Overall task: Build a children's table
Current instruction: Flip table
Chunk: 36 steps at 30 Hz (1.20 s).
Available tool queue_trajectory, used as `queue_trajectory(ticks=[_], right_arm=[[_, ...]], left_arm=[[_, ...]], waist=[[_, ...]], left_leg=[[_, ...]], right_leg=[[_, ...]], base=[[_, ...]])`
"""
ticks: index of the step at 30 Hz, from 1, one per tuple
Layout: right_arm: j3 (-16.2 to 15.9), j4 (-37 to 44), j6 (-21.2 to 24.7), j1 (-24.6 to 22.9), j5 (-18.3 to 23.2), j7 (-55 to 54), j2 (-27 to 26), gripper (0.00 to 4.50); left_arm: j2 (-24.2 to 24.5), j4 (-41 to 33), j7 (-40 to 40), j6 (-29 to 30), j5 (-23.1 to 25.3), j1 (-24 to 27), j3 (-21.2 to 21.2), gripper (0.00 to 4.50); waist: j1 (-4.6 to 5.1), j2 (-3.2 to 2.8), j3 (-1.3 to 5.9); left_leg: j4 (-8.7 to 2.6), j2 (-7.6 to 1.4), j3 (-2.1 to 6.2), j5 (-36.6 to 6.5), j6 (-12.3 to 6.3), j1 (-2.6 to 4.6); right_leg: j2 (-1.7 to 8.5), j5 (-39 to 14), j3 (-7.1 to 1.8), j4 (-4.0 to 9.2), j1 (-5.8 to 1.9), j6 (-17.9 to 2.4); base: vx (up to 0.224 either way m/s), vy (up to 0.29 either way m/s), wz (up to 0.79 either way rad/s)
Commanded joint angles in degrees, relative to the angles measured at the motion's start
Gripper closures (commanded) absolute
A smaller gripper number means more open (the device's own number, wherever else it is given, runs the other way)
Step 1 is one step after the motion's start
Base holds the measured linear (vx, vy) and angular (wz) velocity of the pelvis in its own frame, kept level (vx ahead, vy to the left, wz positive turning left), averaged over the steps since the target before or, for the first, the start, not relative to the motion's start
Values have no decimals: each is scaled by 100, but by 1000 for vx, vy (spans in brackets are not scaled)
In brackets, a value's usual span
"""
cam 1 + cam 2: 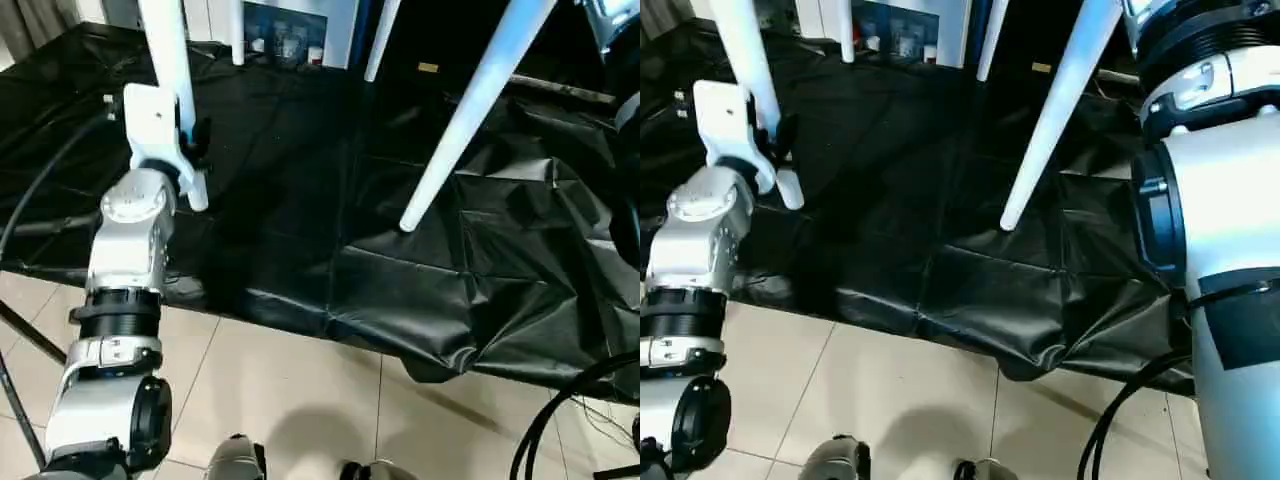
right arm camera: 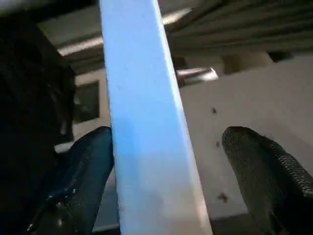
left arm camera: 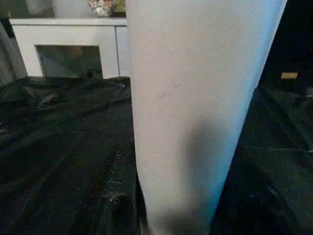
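**Table held legs-down over the bench; left grip on a leg, right grip loose**

The children's table appears to be up off the black-draped work table (image 1: 300, 250), legs pointing down. Four white legs come in from the top of the head views: a near left leg (image 1: 168, 70), a slanted near right leg (image 1: 470, 110) whose tip hangs just above the black cover, and two far legs (image 1: 237, 30) at the back. The tabletop itself lies above the picture edge and cannot be inspected.

The left gripper (image 1: 192, 150) sits around the lower part of the near left leg, near its tip; a black finger (image 1: 200, 132) lies against the tube. The left wrist view looks straight along that leg, which stands very close to the lens. The grip reads as closed on the leg, though the contact faces are hidden.

In the right wrist view the right gripper (image 2: 186, 161) straddles the tabletop board with its jaws spread. One finger (image 2: 83, 171) is touching or just beside the board, and the other stands clearly apart. This hand is open and bears no load.

Judgement: the step in hand looks like setting the assembled table upright. To do it well, the left hand should keep its hold until all tips are down. The slanted leg suggests the table is tilted or that leg is poorly seated. Its socket should be checked before release.
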<state>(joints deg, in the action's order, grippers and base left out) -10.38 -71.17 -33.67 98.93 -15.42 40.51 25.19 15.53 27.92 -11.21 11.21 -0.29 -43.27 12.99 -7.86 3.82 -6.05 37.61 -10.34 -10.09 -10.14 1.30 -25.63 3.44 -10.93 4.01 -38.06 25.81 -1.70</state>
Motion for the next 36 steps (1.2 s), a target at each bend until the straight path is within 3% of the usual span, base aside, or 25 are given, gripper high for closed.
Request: queue_trajectory(ticks=[1,4,9,13,15,16,18,20,23,24,25,26,27,28,30,31,33,34,35,36], right_arm=[[72,254,-294,-138,177,187,-66,67],[-55,376,-525,-403,106,64,-144,67],[22,483,-860,-776,132,-279,-295,67],[358,683,-1107,-1078,622,-229,-491,67],[574,1090,-1120,-1564,1231,267,-710,67],[585,1152,-1084,-1633,1300,338,-734,67],[605,1539,-856,-2063,1658,685,-856,67],[560,1936,-624,-2497,1895,816,-936,67],[526,3046,48,-3590,2385,738,-1090,67],[570,3582,386,-4161,2573,580,-1150,67],[675,3851,567,-4567,2578,302,-1189,67],[699,3903,603,-4640,2576,256,-1196,67],[742,4068,743,-4837,2655,219,-1204,67],[829,4366,945,-5231,2737,122,-1181,67],[873,4576,1100,-5521,2793,82,-1136,67],[894,4727,1206,-5689,2793,51,-1099,67],[921,5094,1428,-6073,2821,20,-1013,67],[930,5260,1534,-6219,2820,-15,-986,67],[945,5431,1670,-6360,2843,-70,-973,67],[950,5511,1743,-6407,2859,-102,-971,67]], left_arm=[[49,-50,-108,-288,91,-77,-238,289],[13,-29,-99,-334,113,-27,-293,289],[-1,42,-81,-418,127,3,-341,289],[59,218,-104,-524,139,-18,-367,289],[140,346,-124,-533,160,-4,-384,289],[149,357,-127,-533,159,1,-383,289],[202,397,-155,-522,145,45,-375,289],[249,380,-231,-514,134,106,-390,233],[331,350,-254,-506,157,203,-420,211],[391,319,-239,-514,220,250,-473,211],[422,281,-228,-491,233,288,-483,198],[427,275,-226,-488,234,295,-484,186],[449,256,-196,-498,263,310,-492,186],[499,194,-183,-527,342,362,-540,186],[519,131,-238,-543,358,406,-575,186],[526,99,-213,-584,386,434,-589,186],[495,30,-170,-600,348,501,-569,186],[491,0,-163,-592,331,535,-568,186],[481,-60,-272,-492,227,582,-554,186],[477,-87,-337,-438,169,599,-545,156]], waist=[[70,-90,609],[77,-97,610],[59,-86,639],[48,-74,626],[63,-67,626],[66,-95,603],[82,-91,604],[64,-97,614],[58,-80,636],[14,-101,627],[41,-104,630],[29,-112,648],[44,-151,656],[43,-141,645],[40,-176,607],[38,-160,600],[44,-173,584],[26,-275,554],[53,-213,543],[53,-253,567]], left_leg=[[-385,-340,110,-702,-346,263],[-396,-350,110,-686,-306,287],[-400,-343,101,-670,-240,312],[-419,-341,102,-895,-186,308],[-435,-351,110,-982,-192,315],[-466,-365,125,-1065,-172,326],[-503,-371,131,-1340,-70,377],[-516,-371,128,-1273,22,399],[-528,-363,138,-1064,16,383],[-535,-374,134,-956,1,410],[-551,-365,148,-1007,42,385],[-563,-358,140,-1127,158,429],[-561,-351,157,-1214,227,420],[-570,-337,150,-1378,300,404],[-594,-343,169,-1740,395,416],[-617,-339,181,-1856,434,419],[-610,-318,171,-2083,459,474],[-645,-328,196,-2262,488,498],[-672,-322,203,-2446,483,544],[-673,-309,213,-2451,488,545]], right_leg=[[493,171,-324,262,-382,-1470],[494,187,-321,267,-364,-1472],[493,130,-314,276,-373,-1474],[509,-85,-325,317,-372,-1358],[516,-135,-324,324,-375,-1294],[512,-228,-318,335,-359,-1265],[516,-486,-313,387,-374,-1243],[520,-397,-316,395,-379,-1251],[523,-200,-315,377,-425,-1202],[529,-79,-325,382,-403,-1127],[531,-129,-326,366,-421,-1128],[523,-298,-315,405,-412,-1108],[527,-376,-313,391,-419,-1136],[532,-603,-318,430,-431,-1119],[554,-1071,-336,489,-409,-993],[547,-1312,-329,535,-424,-892],[545,-1679,-334,601,-384,-830],[543,-1877,-326,637,-379,-792],[541,-2123,-303,693,-396,-742],[558,-2207,-306,718,-417,-734]], base=[[0,0,0],[0,0,0],[0,0,0],[0,0,0],[0,0,0],[0,0,0],[0,0,0],[0,0,0],[0,0,0],[0,0,0],[0,0,0],[0,0,0],[0,0,0],[0,0,0],[0,0,0],[0,0,0],[0,0,0],[0,0,0],[0,0,0],[0,0,0]])
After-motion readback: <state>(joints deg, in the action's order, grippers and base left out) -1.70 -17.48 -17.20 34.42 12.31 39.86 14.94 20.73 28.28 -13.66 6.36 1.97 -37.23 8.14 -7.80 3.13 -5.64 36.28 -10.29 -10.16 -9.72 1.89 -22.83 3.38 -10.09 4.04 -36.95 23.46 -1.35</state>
